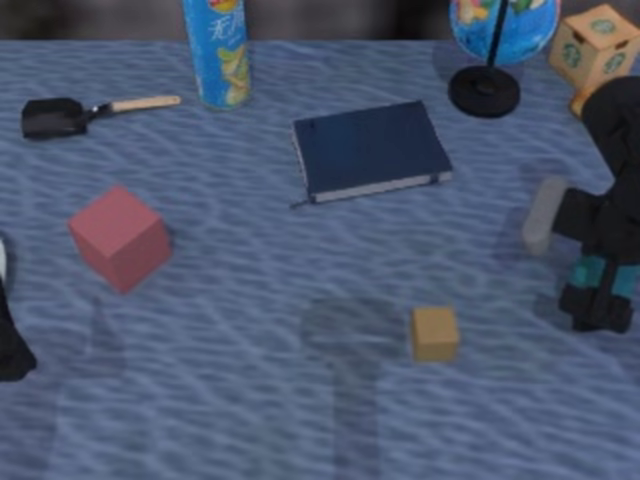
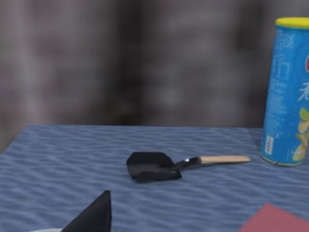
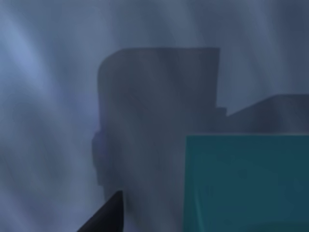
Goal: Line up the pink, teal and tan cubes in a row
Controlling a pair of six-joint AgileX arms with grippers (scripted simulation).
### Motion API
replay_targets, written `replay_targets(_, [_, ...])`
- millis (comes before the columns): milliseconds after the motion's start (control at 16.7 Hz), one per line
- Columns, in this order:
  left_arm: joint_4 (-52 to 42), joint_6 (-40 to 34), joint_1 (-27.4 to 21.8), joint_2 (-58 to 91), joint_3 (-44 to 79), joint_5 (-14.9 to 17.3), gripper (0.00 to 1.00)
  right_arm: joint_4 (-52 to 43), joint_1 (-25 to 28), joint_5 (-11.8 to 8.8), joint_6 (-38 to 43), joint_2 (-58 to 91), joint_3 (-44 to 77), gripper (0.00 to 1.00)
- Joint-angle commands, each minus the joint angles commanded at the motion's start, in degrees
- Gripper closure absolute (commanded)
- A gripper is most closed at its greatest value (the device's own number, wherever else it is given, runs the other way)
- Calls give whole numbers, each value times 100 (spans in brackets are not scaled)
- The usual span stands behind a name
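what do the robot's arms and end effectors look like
Both arms are matte black and blocky, with no visible cables or markings. The right arm has a pale grey rounded part sticking out toward the table's middle. The left arm shows black with a sliver of white at the table's left edge.

The big dusty pink cube (image 1: 119,238) is sitting on the worktop's left side, turned at an angle. The small tan cube (image 1: 435,333) is lying right of centre. The teal cube (image 1: 597,273) is showing at the right edge, mostly hidden.
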Motion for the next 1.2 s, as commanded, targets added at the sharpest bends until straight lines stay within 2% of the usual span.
replay_targets(420, [0, 0, 0, 0, 0, 0, 0, 0, 0, 0, 0, 0, 0, 98])
replay_targets(900, [0, 0, 0, 0, 0, 0, 0, 0, 0, 0, 0, 0, 0, 100])
replay_targets(1200, [0, 0, 0, 0, 0, 0, 0, -550, -2, -41, 67, -301, 276, 100])
